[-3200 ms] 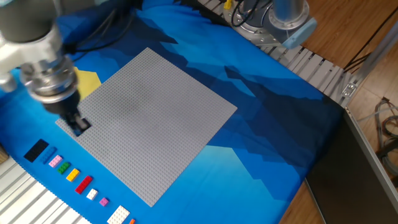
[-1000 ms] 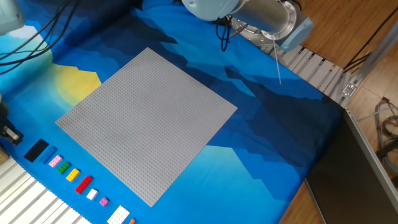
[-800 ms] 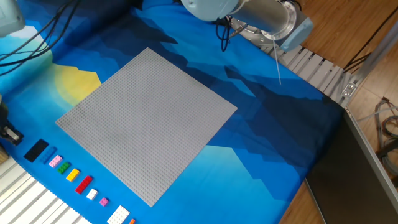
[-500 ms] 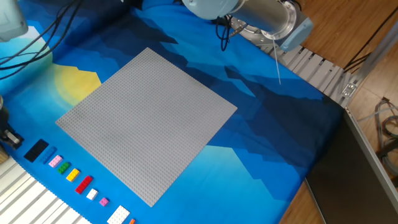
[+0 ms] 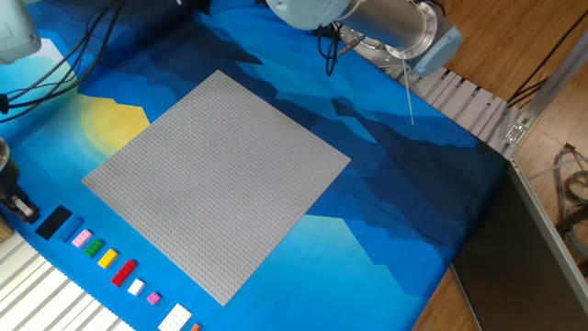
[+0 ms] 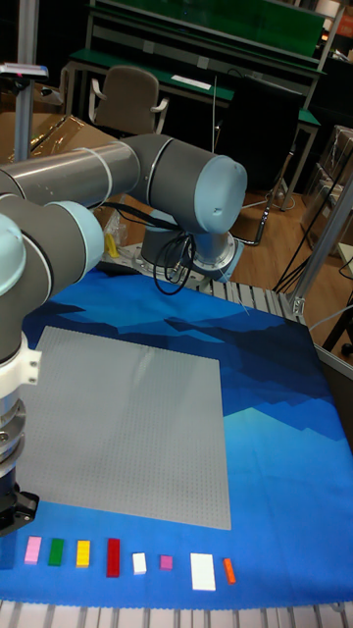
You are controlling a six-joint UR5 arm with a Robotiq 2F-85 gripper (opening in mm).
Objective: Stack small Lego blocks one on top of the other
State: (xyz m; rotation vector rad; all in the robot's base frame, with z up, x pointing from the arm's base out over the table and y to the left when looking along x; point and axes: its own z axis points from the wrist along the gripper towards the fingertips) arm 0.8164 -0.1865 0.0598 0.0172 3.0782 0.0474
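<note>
Small Lego blocks are laid in a row on the blue cloth (image 5: 395,184), along the near-left edge of the grey baseplate (image 5: 216,179). At the far-left end of this row the black block (image 5: 53,222) is found, and the blue block (image 5: 74,231) is placed just beside it, on its near-right side. Further along the same row a pink, a green, a yellow, a red and some white pieces are seen, but these are not wanted for the task.

The gripper (image 5: 20,208) is seen at the left border of the fixed view, just to the left of the black block and very near to it; the block is not yet touched. The long axis of the black block is turned across the line of the row, pointing roughly from the near-left to the far-right. The coming move depends on this: the block lies to the right of the fingertips, so a short shift to the right followed by a descent, with the fingers set across the short width of the block, is judged to be needed.

In the tall fixed view the gripper (image 6: 14,515) is cut by the picture edge above the left end of the row. How far the fingers are spread cannot be told from either view, and nothing can be seen held between them.
</note>
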